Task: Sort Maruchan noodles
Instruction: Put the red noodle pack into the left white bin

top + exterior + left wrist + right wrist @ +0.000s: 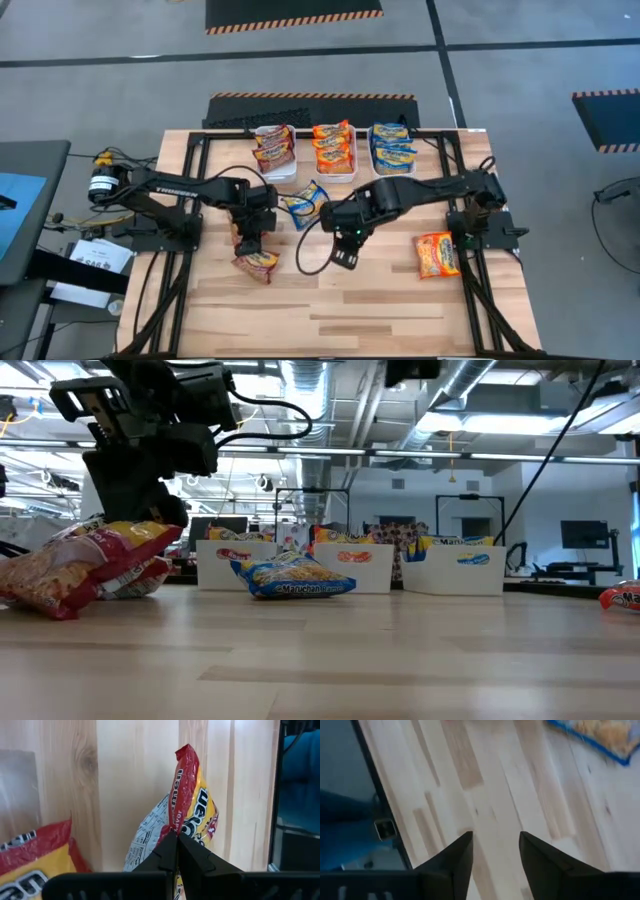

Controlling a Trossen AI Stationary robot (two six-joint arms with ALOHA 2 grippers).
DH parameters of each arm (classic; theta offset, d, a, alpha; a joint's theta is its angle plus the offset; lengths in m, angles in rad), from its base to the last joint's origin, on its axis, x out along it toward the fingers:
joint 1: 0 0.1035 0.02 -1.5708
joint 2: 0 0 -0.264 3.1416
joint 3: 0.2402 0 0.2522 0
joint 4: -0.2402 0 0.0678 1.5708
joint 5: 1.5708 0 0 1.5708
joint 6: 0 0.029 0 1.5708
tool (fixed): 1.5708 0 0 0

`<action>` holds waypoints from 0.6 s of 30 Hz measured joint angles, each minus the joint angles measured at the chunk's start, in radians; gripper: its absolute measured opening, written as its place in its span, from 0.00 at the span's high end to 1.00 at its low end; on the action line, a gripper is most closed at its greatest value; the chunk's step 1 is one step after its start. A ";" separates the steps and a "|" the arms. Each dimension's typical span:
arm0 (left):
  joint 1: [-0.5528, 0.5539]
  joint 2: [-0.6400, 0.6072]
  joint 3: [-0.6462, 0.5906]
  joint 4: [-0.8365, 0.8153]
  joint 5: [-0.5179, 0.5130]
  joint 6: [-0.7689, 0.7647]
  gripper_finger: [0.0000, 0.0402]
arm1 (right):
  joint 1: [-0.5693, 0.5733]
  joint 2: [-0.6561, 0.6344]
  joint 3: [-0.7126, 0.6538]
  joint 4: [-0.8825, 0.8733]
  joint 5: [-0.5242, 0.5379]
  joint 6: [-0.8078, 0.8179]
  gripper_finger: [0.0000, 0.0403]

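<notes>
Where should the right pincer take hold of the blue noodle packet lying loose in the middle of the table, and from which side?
Probably from above, by one crimped end. The blue packet lies flat but puffy on the table, away from the bins, so its middle is too wide to pinch; the thin end seam fits better. The right pincer is open, over bare wood close by.

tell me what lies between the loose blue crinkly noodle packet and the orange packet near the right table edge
In the high view, the right gripper and its dark forearm lie between the blue packet and the orange packet.
</notes>
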 joint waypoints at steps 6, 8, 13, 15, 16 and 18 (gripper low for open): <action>0.004 0.000 0.000 0.022 -0.031 0.033 1.00 | 0.025 0.075 -0.002 0.134 0.034 0.025 0.47; 0.003 0.000 0.000 0.029 -0.030 0.033 1.00 | 0.026 0.109 0.003 0.196 0.036 0.010 0.47; 0.003 0.000 0.000 0.031 -0.054 0.033 1.00 | 0.030 0.197 0.002 0.320 0.069 -0.060 0.48; 0.003 0.000 0.000 0.040 -0.054 0.026 1.00 | 0.031 0.234 -0.002 0.317 0.067 -0.078 0.48; 0.003 0.000 0.000 0.045 -0.054 0.026 1.00 | 0.030 0.252 -0.001 0.361 0.061 -0.080 0.48; 0.003 0.000 0.000 0.054 -0.049 0.018 1.00 | 0.028 0.270 0.001 0.426 0.050 -0.103 0.49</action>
